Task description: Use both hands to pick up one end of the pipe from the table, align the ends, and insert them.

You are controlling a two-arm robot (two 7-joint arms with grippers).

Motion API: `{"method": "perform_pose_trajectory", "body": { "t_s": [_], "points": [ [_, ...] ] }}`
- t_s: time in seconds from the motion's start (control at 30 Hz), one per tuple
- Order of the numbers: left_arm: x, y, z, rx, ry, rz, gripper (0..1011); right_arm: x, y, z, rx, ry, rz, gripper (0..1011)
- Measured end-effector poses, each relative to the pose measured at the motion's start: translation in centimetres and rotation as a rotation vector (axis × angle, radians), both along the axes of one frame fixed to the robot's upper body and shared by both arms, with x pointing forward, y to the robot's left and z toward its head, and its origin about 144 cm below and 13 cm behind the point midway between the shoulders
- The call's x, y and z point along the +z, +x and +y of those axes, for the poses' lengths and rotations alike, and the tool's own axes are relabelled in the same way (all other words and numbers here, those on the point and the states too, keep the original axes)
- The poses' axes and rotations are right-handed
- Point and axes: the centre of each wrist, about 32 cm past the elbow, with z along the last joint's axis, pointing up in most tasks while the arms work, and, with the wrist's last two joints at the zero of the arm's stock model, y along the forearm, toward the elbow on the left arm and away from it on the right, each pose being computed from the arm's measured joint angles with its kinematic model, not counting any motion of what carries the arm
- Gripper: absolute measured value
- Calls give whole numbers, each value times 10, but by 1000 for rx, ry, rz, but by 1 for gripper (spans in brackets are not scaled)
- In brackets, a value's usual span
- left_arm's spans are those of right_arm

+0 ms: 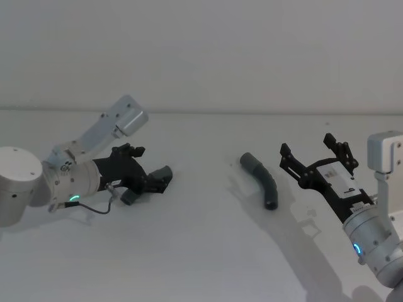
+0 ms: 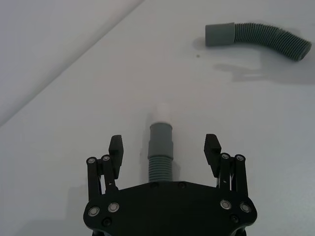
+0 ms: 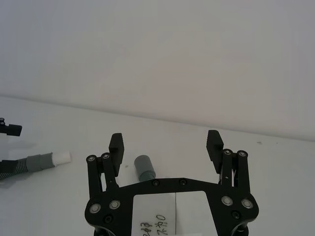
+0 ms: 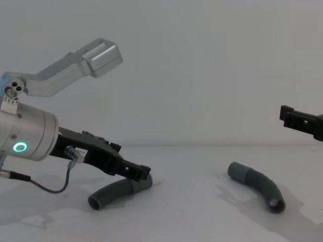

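Two ribbed dark grey pipe pieces lie on the white table [image 1: 201, 251]. The left piece [image 2: 161, 152] has a grey cuff with a narrow white tip [image 2: 161, 112]. My left gripper [image 1: 150, 170] is low over it, open, its fingers [image 2: 115, 147] on either side of the cuff. In the chest view the left gripper [image 4: 140, 170] sits just above that piece [image 4: 116, 192]. The other piece [image 1: 261, 181], with a plain wider cuff [image 3: 144, 167], lies right of centre. My right gripper [image 1: 306, 143] hovers open to its right, above the table, holding nothing.
Behind the table stands a plain pale wall. The table's far edge runs across the head view about a third of the way down. A thin black cable [image 1: 94, 207] loops from the left wrist down and back to the arm.
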Motion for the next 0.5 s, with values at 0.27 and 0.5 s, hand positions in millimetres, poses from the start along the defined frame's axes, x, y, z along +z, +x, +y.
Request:
{"method": "perform_pose_trajectory", "body": {
  "t_s": [0.27,0.5],
  "points": [
    [-2,1,4,19,11,8,1001,0,0,0,0,0,0,1000],
    [-5,3,4,27,16,13,1001,0,0,0,0,0,0,1000]
  ]
}}
